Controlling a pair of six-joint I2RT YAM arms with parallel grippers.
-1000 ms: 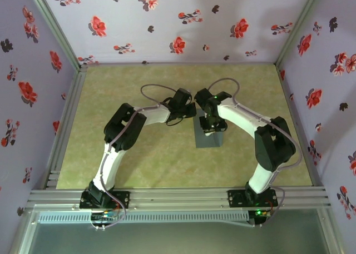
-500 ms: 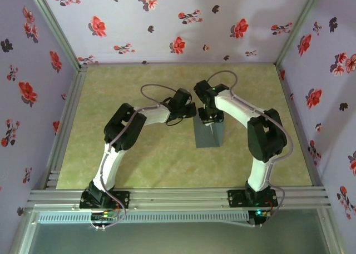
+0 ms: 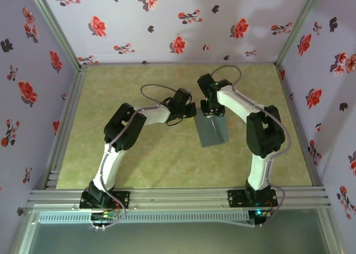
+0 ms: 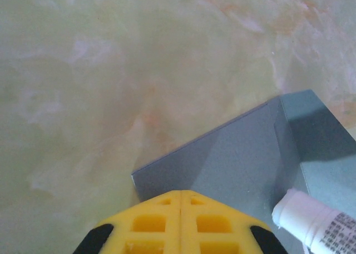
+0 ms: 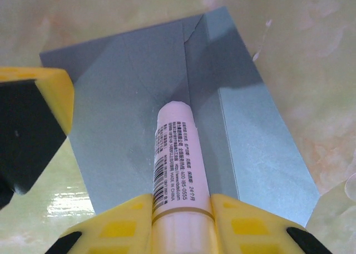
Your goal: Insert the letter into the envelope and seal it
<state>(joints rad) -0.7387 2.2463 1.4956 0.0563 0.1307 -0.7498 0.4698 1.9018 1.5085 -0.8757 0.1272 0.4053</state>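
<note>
Gluing seems the step: the right gripper (image 5: 181, 207) squeezes a glue stick (image 5: 177, 148) over the envelope (image 5: 122, 98); the left gripper (image 4: 181, 201), jaws together, sits at its edge. Next, rub glue on.

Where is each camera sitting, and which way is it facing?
Top external: fixed high behind the robot, looking down at the table; the left arm and right arm show, bases at the bottom.
Left wrist: on the left arm, looking down past the shut left gripper at the envelope.
Right wrist: on the right arm, looking down along the white stick held in the right gripper.
Shared: both wrist views show the envelope and white stick.
</note>
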